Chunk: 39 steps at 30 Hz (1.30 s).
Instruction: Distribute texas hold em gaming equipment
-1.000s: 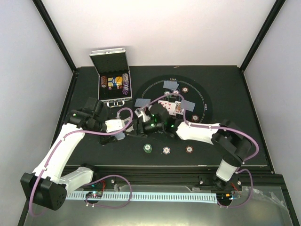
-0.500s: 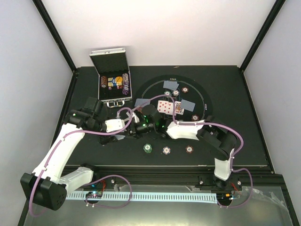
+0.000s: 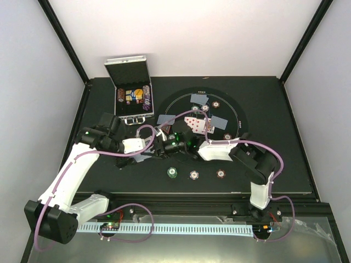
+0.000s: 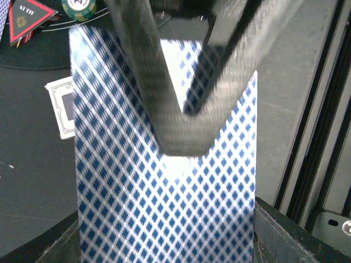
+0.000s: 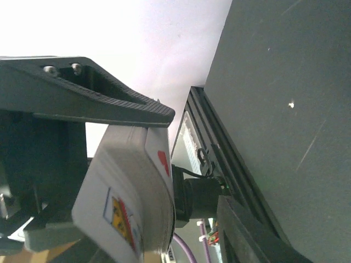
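The table point(image 3: 263, 98) is flat and black. White walls point(image 3: 192, 38) stand around it, and black posts point(image 3: 66, 44) run up at the corners. A round black mat point(image 3: 235, 112) lies in the middle of the table. An open silver case point(image 3: 131, 94) stands on the table to the left of the mat, on the far side.

Both grippers meet over the table, just off the mat's near left rim. The left gripper point(image 3: 158, 148) pinches a deck of cards point(image 4: 164, 208) by its two long sides. The deck's blue checked back faces the left wrist camera. One finger point(image 4: 151, 93) of the right gripper point(image 3: 178, 145) lies across that back. I cannot tell if its other finger presses the deck too.

On the mat lie three blue-backed cards point(image 3: 198, 98), three face-up cards point(image 3: 193, 123) and a few small chips point(image 3: 216, 104). A red triangle token point(image 4: 27, 16) sits on the mat near its rim. A single card point(image 4: 63, 107) lies just outside the rim. A green chip point(image 3: 173, 172), a white chip point(image 3: 193, 175) and a brown-red chip point(image 3: 220, 173) lie in a row on the table, just in front of the mat.
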Motion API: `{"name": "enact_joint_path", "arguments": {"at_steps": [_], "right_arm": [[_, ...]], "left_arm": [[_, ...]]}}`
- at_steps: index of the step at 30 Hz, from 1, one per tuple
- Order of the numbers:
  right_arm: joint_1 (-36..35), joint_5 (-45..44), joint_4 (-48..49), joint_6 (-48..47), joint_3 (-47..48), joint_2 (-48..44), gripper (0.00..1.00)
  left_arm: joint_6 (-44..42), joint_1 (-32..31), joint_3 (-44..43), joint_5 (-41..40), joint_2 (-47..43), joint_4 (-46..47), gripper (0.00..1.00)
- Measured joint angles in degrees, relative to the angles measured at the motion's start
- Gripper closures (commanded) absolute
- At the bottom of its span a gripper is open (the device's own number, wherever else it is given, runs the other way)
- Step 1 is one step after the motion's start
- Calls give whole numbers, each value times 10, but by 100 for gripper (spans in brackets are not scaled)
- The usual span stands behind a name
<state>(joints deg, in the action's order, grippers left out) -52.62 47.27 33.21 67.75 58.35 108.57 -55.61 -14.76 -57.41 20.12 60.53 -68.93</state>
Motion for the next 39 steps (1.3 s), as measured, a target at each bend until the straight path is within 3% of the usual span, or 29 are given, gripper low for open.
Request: {"name": "enact_joint_path", "arguments": {"at_steps": [6, 17, 24, 30, 39], "right_arm": [[13, 3, -17, -15, -9, -21, 70], [26, -7, -84, -59, -16, -68, 97], [72, -17, -132, -82, -38, -101, 99], [194, -18, -195, -121, -85, -149, 99], [464, -50, -338, -237, -65, -164, 99]], "left_arm": [[1, 0, 0, -7, 0, -1, 98], [1, 0, 0, -10, 0, -2, 98], [1, 0, 0, -10, 0, -2, 98], [1, 0, 13, -22, 2, 14, 98], [1, 26, 69, -66, 85, 91, 98]]}}
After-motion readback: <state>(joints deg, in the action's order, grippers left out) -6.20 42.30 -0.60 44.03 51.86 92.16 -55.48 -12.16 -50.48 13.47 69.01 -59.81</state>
